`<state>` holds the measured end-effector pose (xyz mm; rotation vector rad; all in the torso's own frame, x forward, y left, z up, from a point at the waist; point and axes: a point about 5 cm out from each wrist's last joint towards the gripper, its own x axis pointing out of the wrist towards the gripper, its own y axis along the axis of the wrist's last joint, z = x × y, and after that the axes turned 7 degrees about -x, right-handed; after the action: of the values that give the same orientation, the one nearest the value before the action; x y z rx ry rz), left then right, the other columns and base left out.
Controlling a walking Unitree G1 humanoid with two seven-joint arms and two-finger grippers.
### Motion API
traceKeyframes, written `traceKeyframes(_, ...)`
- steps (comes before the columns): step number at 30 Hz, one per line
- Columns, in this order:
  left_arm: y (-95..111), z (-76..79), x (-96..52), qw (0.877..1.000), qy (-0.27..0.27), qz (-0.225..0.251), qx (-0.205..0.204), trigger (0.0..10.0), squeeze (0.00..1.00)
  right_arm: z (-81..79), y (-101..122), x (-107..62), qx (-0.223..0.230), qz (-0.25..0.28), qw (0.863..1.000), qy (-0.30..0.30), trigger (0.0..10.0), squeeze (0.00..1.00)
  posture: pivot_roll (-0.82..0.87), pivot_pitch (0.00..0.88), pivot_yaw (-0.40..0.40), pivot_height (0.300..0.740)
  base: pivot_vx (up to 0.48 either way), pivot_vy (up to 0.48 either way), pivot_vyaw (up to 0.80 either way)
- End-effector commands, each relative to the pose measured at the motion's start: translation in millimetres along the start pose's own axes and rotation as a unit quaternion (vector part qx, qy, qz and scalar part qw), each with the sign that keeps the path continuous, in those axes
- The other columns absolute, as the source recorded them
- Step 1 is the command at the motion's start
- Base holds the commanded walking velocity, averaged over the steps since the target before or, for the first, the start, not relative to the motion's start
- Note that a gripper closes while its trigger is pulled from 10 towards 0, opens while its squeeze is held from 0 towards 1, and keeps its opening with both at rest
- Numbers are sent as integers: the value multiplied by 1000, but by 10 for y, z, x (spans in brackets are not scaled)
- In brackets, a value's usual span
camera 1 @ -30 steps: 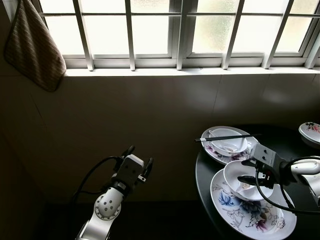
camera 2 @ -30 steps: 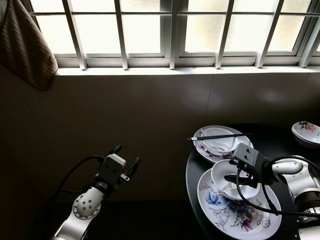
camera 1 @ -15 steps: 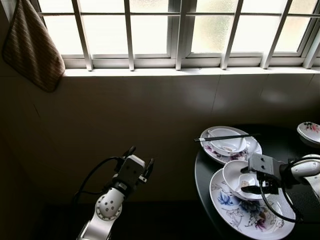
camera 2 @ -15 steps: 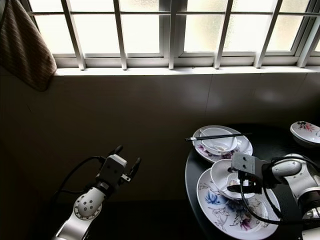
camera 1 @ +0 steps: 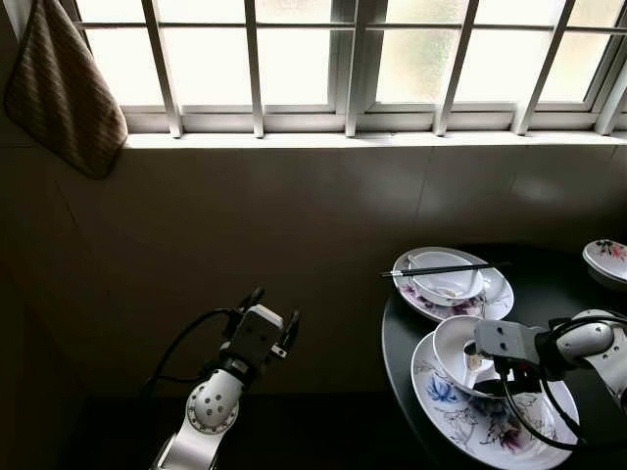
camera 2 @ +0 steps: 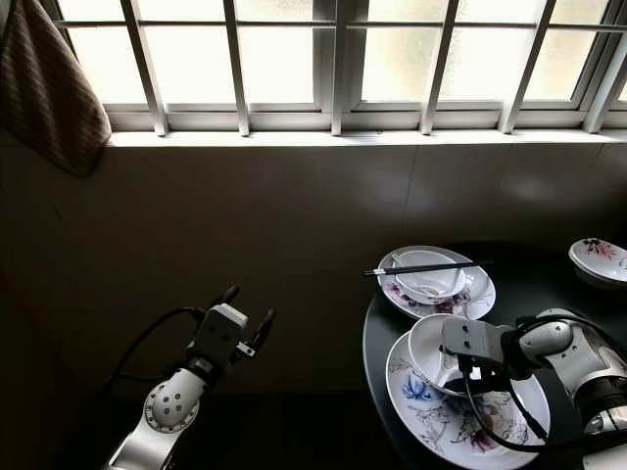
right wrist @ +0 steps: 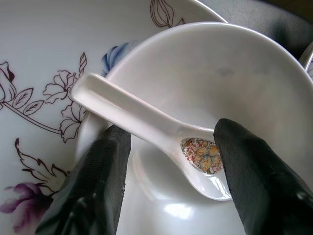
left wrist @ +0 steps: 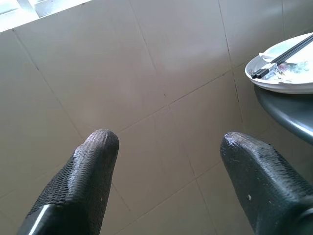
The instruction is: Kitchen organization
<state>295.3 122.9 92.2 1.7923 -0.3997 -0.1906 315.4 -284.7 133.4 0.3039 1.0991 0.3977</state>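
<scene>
Glossy white spoon (right wrist: 146, 128) — round bowl (right wrist: 234, 88)

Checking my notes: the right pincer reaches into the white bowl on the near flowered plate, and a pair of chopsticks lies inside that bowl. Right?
Not quite. The right wrist view shows a white spoon in that bowl, between the right pincer fingers. The chopsticks rest across the far bowl. The rest holds.

Right gripper (camera 2: 458, 364) at a bowl (camera 2: 431, 351) on the dark surface (camera 2: 549, 294).
The bowl sits tilted on a flowered plate (camera 2: 470, 416); chopsticks (camera 2: 426, 267) lie across another bowl behind.
</scene>
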Motion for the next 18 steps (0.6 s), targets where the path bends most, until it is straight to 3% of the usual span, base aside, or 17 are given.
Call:
traceKeyframes(1,-17,20,-12,1000,-3,-3,2,10000,0,-6,-9,3,-2,-4,1000,4,10000,0,-99,0,-52,740,0,0,0)
traceKeyframes(9,-29,14,-14,1000,-3,-6,3,10000,0,-130,9,181,15,16,1000,11,9490,0,-98,0,-49,740,0,0,0)
traceKeyframes(10,-30,13,-14,1000,-3,-6,3,10000,0,-145,24,220,15,21,1000,7,8588,0,-98,0,-50,740,0,0,0)
traceKeyframes(13,-30,14,-14,1000,-3,-6,4,10000,0,-167,63,295,11,33,999,-5,7804,0,-99,0,-50,740,0,0,0)
traceKeyframes(14,-31,14,-14,1000,-3,-6,4,10000,0,-186,80,331,15,40,999,-4,4902,0,-99,0,-50,740,0,0,0)
traceKeyframes(17,-31,15,-13,1000,-3,-6,3,10000,0,-217,99,372,19,51,999,-2,2549,0,-97,0,-51,740,0,0,0)
traceKeyframes(18,-31,15,-14,1000,-3,-6,3,10000,0,-225,102,384,22,53,998,-3,2549,0,-97,0,-51,740,0,0,0)
